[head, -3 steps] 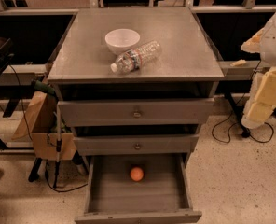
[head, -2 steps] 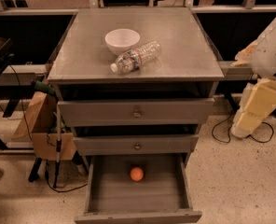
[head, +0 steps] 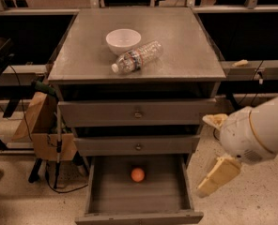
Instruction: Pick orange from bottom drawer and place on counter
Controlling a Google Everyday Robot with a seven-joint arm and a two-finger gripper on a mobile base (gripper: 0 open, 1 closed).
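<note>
The orange (head: 137, 174) lies alone on the floor of the bottom drawer (head: 139, 216), near its back middle. The drawer is pulled fully out at the foot of the grey cabinet. The counter (head: 181, 50) is the cabinet's flat grey top. My gripper (head: 218, 176) hangs from the white arm (head: 256, 130) at the right. It is just outside the drawer's right wall, well above the orange, and apart from it.
A white bowl (head: 123, 40) and a clear plastic bottle (head: 138, 57) lying on its side are on the counter. The two upper knobbed drawers (head: 138, 112) are shut. A cardboard box (head: 40, 125) and cables stand left of the cabinet.
The arm has swung down and to the left, from the upper right edge to beside the open bottom drawer. The orange, bowl and bottle have not moved.
</note>
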